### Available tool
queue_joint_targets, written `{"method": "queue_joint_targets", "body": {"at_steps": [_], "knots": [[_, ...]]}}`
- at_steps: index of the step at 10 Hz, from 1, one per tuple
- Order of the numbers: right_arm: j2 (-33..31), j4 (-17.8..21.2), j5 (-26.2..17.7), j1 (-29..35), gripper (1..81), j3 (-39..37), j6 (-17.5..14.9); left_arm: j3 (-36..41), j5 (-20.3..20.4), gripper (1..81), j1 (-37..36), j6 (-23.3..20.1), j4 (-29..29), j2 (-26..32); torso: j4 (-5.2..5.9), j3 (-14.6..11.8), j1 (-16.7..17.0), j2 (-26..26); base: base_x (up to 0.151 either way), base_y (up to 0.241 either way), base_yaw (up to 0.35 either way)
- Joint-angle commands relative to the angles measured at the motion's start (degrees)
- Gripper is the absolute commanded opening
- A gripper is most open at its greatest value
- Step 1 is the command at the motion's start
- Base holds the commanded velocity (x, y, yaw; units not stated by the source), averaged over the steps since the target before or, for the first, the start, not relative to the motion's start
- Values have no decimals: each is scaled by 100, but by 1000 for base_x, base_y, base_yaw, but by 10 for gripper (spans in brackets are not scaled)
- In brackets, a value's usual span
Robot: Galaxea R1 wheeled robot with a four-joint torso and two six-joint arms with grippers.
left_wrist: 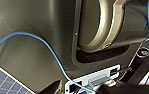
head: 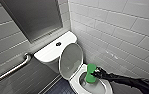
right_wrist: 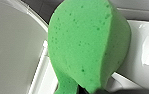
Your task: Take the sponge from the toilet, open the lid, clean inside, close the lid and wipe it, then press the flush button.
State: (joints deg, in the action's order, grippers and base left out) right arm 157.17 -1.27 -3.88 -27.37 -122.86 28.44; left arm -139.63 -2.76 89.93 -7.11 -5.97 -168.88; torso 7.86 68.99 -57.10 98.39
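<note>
The white toilet (head: 76, 80) stands in the corner with its lid (head: 71, 60) raised against the tank (head: 52, 50). The dark flush button (head: 58, 44) sits in the middle of the tank top. My right gripper (head: 95, 73) comes in from the right and is shut on the green sponge (head: 90, 73), which it holds over the open bowl, just above the seat's far side. In the right wrist view the sponge (right_wrist: 87, 45) looms large, with the raised lid (right_wrist: 12, 50) and the seat rim (right_wrist: 140, 57) behind it.
White tiled walls close in on both sides of the toilet. A metal grab bar (head: 12, 70) runs along the left wall. A dark framed panel (head: 33, 17) hangs above the tank. In the left wrist view a blue cable (left_wrist: 40, 42) crosses dark robot parts, with blue floor tiles (left_wrist: 2, 80) beside them.
</note>
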Motion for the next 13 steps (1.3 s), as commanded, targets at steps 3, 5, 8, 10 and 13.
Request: {"method": "queue_joint_targets", "body": {"at_steps": [3,5,8,10,13], "knots": [[-983,92,290,140,10,1133,21,32,-498,811,214,-28,8,11,0,0,0,0,0,0,0],[-1282,206,476,-124,10,1353,21,32,-498,811,214,-45,0,-33,0,0,0,0,0,0,0],[-1949,320,870,-484,10,1949,21,23,-498,811,214,-54,-9,-94,2,0,0,0,0,0,0],[-2344,381,1142,-713,10,2301,21,23,-498,811,214,-54,-87,-147,2,0,0,0,0,0,0],[-2943,382,1476,-1064,10,2917,12,15,-489,811,214,-63,-167,-191,2,0,0,2,0,0,0]]}}
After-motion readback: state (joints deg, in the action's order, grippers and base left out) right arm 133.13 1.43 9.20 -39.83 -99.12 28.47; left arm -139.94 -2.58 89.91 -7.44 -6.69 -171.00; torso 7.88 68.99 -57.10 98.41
